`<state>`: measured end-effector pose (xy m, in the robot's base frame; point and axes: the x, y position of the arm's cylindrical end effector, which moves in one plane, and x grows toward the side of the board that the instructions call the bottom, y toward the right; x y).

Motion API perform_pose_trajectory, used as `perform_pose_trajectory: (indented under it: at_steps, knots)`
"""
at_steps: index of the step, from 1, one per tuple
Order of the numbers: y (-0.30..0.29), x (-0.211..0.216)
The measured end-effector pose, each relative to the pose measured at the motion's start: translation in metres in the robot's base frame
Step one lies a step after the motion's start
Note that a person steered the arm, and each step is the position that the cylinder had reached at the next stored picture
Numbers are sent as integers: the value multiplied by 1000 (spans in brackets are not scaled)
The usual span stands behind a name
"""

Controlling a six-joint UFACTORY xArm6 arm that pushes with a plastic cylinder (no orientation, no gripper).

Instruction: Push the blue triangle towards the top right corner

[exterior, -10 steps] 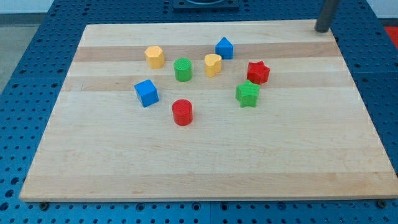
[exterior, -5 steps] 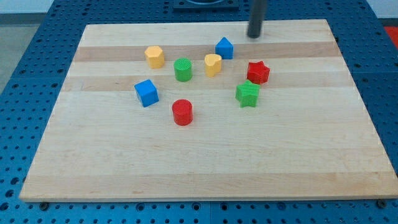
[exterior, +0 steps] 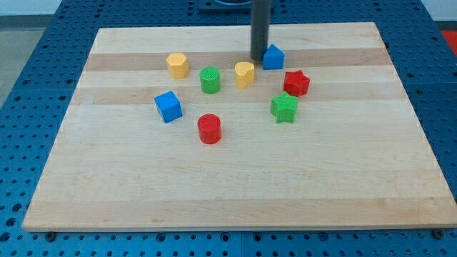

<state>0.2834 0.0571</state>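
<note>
A pale wooden board (exterior: 235, 178) lies on a blue perforated table (exterior: 28, 86), seen from above and slightly in front. A straight dark rod comes down from the view's top, and its tip (exterior: 258, 58) rests on the board just at the left side of the blue triangle (exterior: 273, 57), touching it or very nearly so. The rod has no jaws, so it grips nothing.

The blue triangle sits in the upper middle of the board, a little right of centre. The board between it and the top right corner is bare wood. Just below and to its right is a red star (exterior: 295, 83), and below that a green star (exterior: 284, 108). To the left of the tip, near it, is a yellow heart-like block (exterior: 245, 74), then a green cylinder (exterior: 210, 80) and a yellow hexagonal block (exterior: 178, 65). Lower left are a blue cube (exterior: 168, 106) and a red cylinder (exterior: 209, 129).
</note>
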Motion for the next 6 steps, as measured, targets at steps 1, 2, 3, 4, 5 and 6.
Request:
perform_pose_trajectory:
  at_steps: [1, 2, 3, 4, 5, 6]
  knots:
    - [43, 0]
    - [32, 13]
    - [14, 41]
    - [16, 60]
    - [32, 63]
    - [47, 54]
